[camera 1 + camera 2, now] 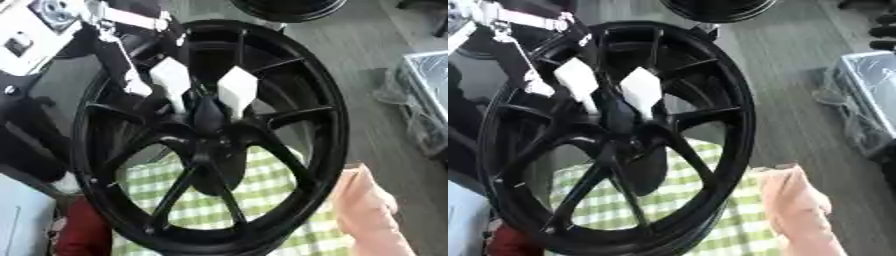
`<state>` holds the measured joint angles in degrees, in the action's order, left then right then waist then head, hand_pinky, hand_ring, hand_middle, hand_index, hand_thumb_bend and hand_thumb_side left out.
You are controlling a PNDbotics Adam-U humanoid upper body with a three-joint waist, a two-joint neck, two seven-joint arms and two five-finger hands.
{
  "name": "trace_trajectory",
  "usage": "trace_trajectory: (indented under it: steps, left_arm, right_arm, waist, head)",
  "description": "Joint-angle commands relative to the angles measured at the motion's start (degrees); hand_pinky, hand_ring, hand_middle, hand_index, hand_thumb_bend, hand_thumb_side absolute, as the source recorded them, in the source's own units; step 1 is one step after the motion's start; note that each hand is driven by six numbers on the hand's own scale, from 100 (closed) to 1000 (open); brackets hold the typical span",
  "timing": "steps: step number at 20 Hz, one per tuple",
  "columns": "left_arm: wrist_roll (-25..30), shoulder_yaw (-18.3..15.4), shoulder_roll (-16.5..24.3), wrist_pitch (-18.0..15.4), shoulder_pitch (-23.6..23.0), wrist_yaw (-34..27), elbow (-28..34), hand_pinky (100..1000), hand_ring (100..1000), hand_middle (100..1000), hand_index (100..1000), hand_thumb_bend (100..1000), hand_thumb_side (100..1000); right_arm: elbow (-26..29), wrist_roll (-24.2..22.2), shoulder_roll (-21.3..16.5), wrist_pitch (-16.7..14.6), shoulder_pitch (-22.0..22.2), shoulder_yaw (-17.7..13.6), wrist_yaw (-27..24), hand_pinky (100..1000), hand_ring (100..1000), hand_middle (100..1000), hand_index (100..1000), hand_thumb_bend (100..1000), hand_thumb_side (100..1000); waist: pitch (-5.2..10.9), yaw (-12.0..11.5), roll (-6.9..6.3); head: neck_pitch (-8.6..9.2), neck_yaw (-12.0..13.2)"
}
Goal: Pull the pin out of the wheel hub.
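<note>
1. Face up and filling most of the view, a black wheel hub [210, 140] lies flat over a green-and-white checked cloth [262, 195], its spokes running out from a dark centre to a broad rim.
2. Coming in from the upper left, the robot's left hand [188, 87] reaches into the wheel; two white-tipped fingers [236, 90] point down toward the centre, set apart from each other with a dark gap between them.
3. At that gap, right over the middle of the hub, sits a dark upright shape; whether this is the pin cannot be told, nor whether the fingers are touching or pinching it.
4. A silver and white arm link [527, 22] leads back from the hand to the upper left corner.
5. At the lower right, a crumpled peach-coloured cloth rests against the outer edge of the rim.
6. Beyond, a grey floor [367, 50] shows, with a clear plastic box [868, 95] at the right edge and part of another black wheel [289, 9] at the top.
7. No right hand shows in either view.
</note>
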<state>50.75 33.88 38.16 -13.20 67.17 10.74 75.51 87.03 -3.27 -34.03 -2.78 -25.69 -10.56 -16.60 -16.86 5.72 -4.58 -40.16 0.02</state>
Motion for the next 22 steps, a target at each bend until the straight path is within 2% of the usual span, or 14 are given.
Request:
trace_trajectory:
  steps: [1,8,14,22]
  left_arm:
    - [1.2,-1.4,0.4,-2.4,1.5,1.7,-0.3,792,722,600,343,135,100]
    - [1.2,-2.9,0.0,-2.4,2.4,1.9,-0.5,786,707,576,277,100,100]
    - [1.2,-1.7,-0.6,-1.8,3.2,2.6,-2.1,787,689,563,227,100,100]
    - [1.2,-4.8,0.2,-1.1,5.3,2.7,-0.1,784,684,543,218,100,100]
  right_arm:
    - [0.3,0.2,-1.1,0.1,-0.8,-0.7,0.1,735,740,692,807,100,656]
    - [0.2,0.0,-1.2,0.1,-0.9,-0.7,0.1,735,740,692,808,100,655]
    - [0.4,-0.3,-1.3,0.2,-1.8,-0.3,0.1,735,740,692,808,100,652]
    - [0.3,-0.1,-1.7,0.1,-1.6,-0.5,-0.1,735,740,692,808,100,654]
  waist:
    - [0.67,0.2,0.27]
    - [0.70,0.3,0.24]
    - [0.35,1.5,-0.32]
    - [0.23,1.9,-0.65]
  head:
    - [0.61,0.3]
    - [0.59,0.3]
    - [1.34,1.0]
    - [1.55,1.2]
